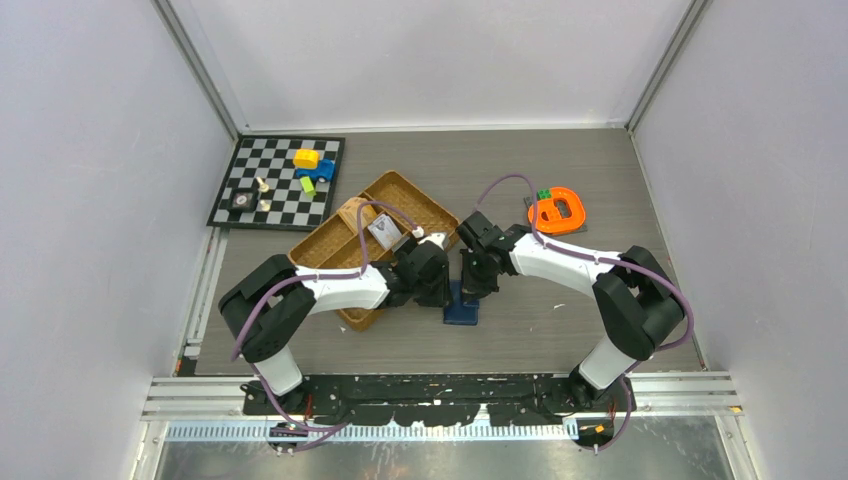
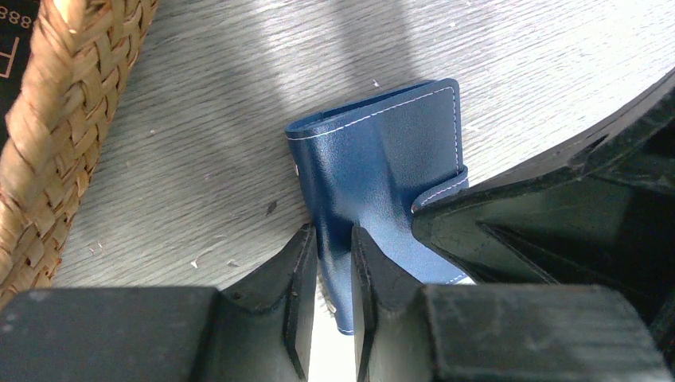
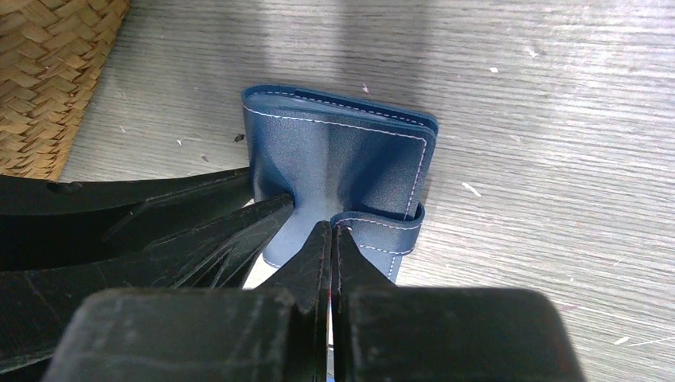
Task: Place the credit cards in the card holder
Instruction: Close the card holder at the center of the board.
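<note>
The card holder (image 1: 462, 311) is a navy folded wallet lying on the table between the two arms. In the left wrist view my left gripper (image 2: 334, 267) is shut on one cover of the wallet (image 2: 382, 151) at its near edge. In the right wrist view my right gripper (image 3: 330, 239) is shut on the end of the snap tab (image 3: 378, 226) of the wallet (image 3: 342, 151). Both grippers meet over it in the top view, left (image 1: 440, 290) and right (image 1: 474, 285). A dark card (image 2: 12, 40) lies in the woven tray; it also shows in the top view (image 1: 382, 232).
The woven brown divided tray (image 1: 400, 190) stands just left of the wallet, close to my left arm. A chessboard (image 1: 235, 180) with small toys lies at the back left. An orange ring-shaped object (image 1: 557, 211) sits at the back right.
</note>
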You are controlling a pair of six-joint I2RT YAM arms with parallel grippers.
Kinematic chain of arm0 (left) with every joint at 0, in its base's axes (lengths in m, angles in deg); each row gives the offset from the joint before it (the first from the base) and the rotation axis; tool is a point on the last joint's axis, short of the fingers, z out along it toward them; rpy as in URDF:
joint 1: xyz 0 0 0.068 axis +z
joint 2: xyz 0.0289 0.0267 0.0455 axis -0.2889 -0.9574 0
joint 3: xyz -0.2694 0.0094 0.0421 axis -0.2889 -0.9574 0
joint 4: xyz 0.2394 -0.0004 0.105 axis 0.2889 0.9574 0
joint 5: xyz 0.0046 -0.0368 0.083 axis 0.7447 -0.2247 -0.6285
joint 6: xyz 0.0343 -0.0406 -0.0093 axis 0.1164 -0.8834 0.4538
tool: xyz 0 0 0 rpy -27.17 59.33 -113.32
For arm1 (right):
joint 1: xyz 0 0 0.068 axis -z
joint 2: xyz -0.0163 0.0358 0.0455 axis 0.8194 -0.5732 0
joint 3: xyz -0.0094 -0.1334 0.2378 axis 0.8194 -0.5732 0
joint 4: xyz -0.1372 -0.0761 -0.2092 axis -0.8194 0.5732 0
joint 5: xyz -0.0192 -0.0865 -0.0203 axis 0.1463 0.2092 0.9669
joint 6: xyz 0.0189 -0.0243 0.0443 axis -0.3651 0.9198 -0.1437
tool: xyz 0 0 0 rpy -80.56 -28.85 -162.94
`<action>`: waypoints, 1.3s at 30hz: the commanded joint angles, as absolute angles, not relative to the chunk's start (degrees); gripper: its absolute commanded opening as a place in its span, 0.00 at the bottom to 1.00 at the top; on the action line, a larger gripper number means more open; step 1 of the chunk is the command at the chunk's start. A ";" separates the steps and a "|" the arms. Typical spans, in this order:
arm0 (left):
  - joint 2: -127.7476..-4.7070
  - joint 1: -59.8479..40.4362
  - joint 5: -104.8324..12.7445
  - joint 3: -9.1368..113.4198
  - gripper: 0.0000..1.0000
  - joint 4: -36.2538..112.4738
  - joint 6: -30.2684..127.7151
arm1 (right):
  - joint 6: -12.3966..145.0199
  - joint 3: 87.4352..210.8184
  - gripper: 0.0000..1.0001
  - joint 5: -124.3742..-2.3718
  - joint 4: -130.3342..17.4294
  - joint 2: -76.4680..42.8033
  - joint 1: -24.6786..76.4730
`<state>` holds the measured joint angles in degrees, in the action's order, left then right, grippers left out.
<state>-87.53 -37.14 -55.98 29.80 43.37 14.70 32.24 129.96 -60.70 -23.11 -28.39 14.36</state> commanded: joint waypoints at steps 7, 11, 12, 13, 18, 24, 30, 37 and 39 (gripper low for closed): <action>-88.66 -37.52 -57.56 29.06 0.21 50.32 17.32 | 32.78 131.37 0.00 -57.27 -21.40 -27.32 13.98; -88.65 -37.50 -57.47 29.10 0.21 50.36 17.32 | 32.75 131.51 0.01 -56.96 -21.95 -27.04 14.05; -88.69 -37.52 -57.43 29.11 0.21 50.35 17.32 | 32.64 131.50 0.01 -56.90 -22.28 -27.04 14.02; -88.65 -37.48 -57.43 29.03 0.21 50.34 17.25 | 32.57 131.43 0.01 -56.76 -22.61 -27.21 14.03; -88.51 -37.50 -57.55 28.88 0.21 50.34 17.24 | 32.48 132.11 0.00 -56.33 -23.89 -28.27 14.00; -88.41 -37.44 -57.60 28.95 0.21 50.44 17.32 | 32.67 132.73 0.01 -53.80 -23.53 -28.40 14.03; -88.40 -37.44 -57.52 28.89 0.21 50.45 17.24 | 32.44 132.69 0.01 -53.55 -23.59 -28.37 14.03; -88.36 -37.44 -57.47 28.76 0.21 50.44 17.16 | 31.81 131.27 0.01 -57.78 -25.78 -29.18 13.90; -88.47 -37.44 -57.56 28.84 0.21 50.45 17.19 | 32.17 131.07 0.01 -58.69 -25.74 -29.13 13.90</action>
<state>-87.53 -37.14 -55.98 29.80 43.37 14.70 32.26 130.81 -56.77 -23.20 -28.92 13.94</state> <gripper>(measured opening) 0.215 0.022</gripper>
